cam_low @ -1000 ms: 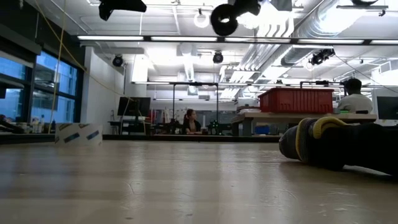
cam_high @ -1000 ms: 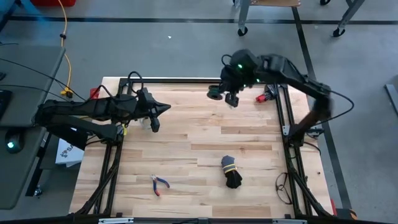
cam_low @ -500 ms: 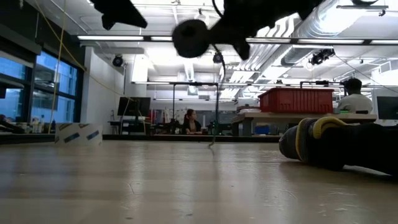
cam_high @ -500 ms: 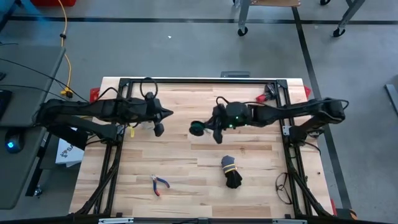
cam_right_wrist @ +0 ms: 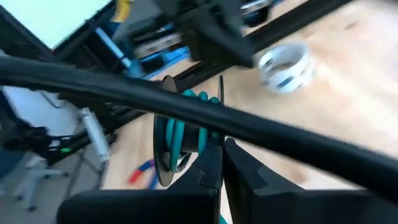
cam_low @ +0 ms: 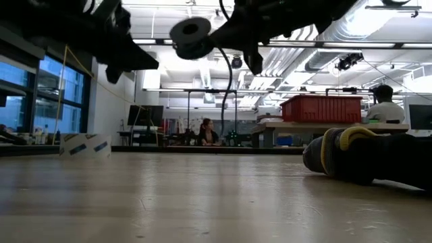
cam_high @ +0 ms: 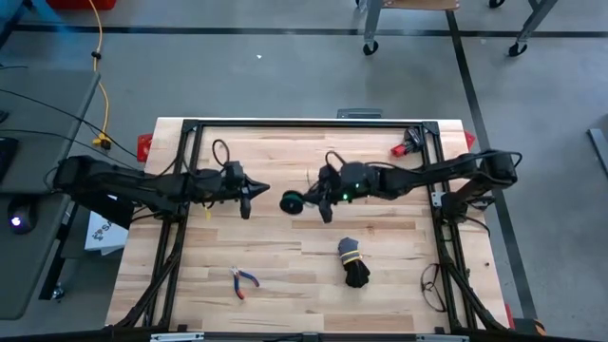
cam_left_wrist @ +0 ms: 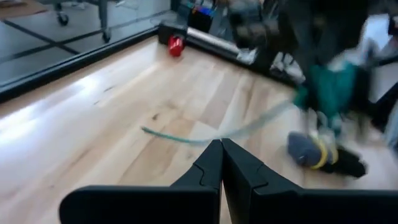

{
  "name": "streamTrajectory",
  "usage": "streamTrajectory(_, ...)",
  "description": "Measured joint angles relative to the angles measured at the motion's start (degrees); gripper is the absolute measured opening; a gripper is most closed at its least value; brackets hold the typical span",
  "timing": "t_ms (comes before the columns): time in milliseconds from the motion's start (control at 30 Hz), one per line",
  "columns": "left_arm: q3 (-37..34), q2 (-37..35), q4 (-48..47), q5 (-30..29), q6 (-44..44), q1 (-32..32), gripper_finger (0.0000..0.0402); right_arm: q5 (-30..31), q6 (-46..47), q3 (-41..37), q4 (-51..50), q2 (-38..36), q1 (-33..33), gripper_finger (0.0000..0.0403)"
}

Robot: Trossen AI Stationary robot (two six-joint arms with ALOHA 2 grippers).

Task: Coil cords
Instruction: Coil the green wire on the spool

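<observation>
The dark round coil (cam_high: 291, 201) wound with green cord is off the table at its middle, held by my right gripper (cam_high: 318, 197). It also shows in the low view (cam_low: 191, 32) and in the right wrist view (cam_right_wrist: 180, 134). Its thin green tail (cam_left_wrist: 199, 138) hangs from it in the air, above the boards. My left gripper (cam_high: 249, 193) is shut and empty, a short way toward the table's left edge from the coil, above the table (cam_low: 128, 54). My right gripper is shut at the coil's side nearest it (cam_right_wrist: 198, 144), coming level from the table's right side. Its own fingertips hide the exact place of contact. The coil is lifted clear of the table, and the tail hangs slack below it (cam_low: 226, 81).
A black glove with a grey cuff and a yellow stripe (cam_high: 353, 262) lies near the front right. Pliers (cam_high: 243, 281) lie near the front left. A red thing (cam_high: 407, 147) sits at the far right rail. A pale ring (cam_right_wrist: 284, 65) lies on the boards. A black metal frame (cam_high: 285, 123) borders the table.
My right gripper has carried the coil from the table's far right toward its middle, going left and toward the near edge; the tail now hangs in the air, short of the table. My left gripper has moved a little toward the coil and lower.
</observation>
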Motion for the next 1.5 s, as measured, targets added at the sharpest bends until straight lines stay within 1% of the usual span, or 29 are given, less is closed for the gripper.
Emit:
streamTrajectory(100, -3.96, -0.11, 7.37, 0.65, -2.25, 0.0, 0.0, 1.97, 3.71, -0.08, -0.57, 1.06, 3.02, 0.0)
streamTrajectory(233, -4.54, -0.29, 8.62, 2.43, -2.63, 0.0, 0.0, 3.12, 12.44, -0.09, 4.68, 1.46, 7.34, 0.0)
streamTrajectory(333, -4.52, -0.66, 9.21, 3.02, -2.34, 0.0, 0.0, 2.98, 19.23, -0.05, 11.03, 1.46, 11.11, 0.0)
streamTrajectory(433, -4.52, -1.35, 10.0, 2.97, -1.91, 0.0, 0.0, 2.98, 24.61, 0.02, 17.5, 1.34, 13.57, 0.0)
streamTrajectory(500, -4.52, -1.63, 9.99, 2.97, -1.29, 0.0, 0.0, 4.87, 26.67, 0.08, 17.16, 1.27, 14.51, 0.0)
streamTrajectory(567, -4.52, -1.68, 9.93, 2.93, -0.55, 0.06, 0.0, 7.29, 27.62, 0.08, 14.61, 2.2, 15.18, 0.0)
streamTrajectory(600, -4.52, -1.7, 9.91, 2.85, 0.11, 0.16, 0.0, 7.48, 28.06, 0.08, 13.06, 3.05, 15.24, 0.0)
streamTrajectory(667, -4.52, -1.68, 9.42, 2.75, 1.47, 0.28, 0.0, 7.38, 29.58, 0.06, 9.82, 6.21, 15.0, 0.0)
streamTrajectory(733, -4.52, -1.66, 8.69, 2.73, 1.68, 0.37, 0.0, 7.02, 30.55, -0.03, 8.95, 10.64, 14.26, 0.0)
streamTrajectory(833, -4.52, -1.66, 8.17, 2.71, 1.67, 0.35, 0.0, 7.08, 31.48, -0.09, 10.32, 16.77, 12.33, 0.0)
streamTrajectory(967, -4.52, -1.66, 7.84, 2.71, 1.66, 0.35, 0.0, 5.68, 33.34, -0.05, 9.88, 22.01, 9.27, 0.0)
streamTrajectory(1133, -4.52, -1.64, 6.3, 2.71, 1.68, 0.35, 0.0, 5.1, 31.58, -0.05, 7.45, 22.97, 6.08, 0.0)
streamTrajectory(1233, -4.5, -1.64, 3.47, 2.69, 1.68, 0.35, 0.0, 2.56, 29.23, 0.08, 5.97, 22.96, 4.46, 0.0)
streamTrajectory(1333, -4.5, -1.64, 2.65, 2.7, 1.68, 0.35, 0.0, 0.56, 29.47, 0.12, 1.61, 22.9, 3.55, 0.0001)
streamTrajectory(1433, -4.5, -1.64, 2.84, 2.67, 2.13, 0.35, 0.0, -0.87, 29.25, 0.15, 0.07, 22.87, 3.3, 0.0014)
streamTrajectory(1500, -4.5, -1.64, 2.98, 2.67, 2.6, 0.35, 0.0, -2.07, 28.36, 0.05, -0.71, 22.9, 2.81, 0.0033)
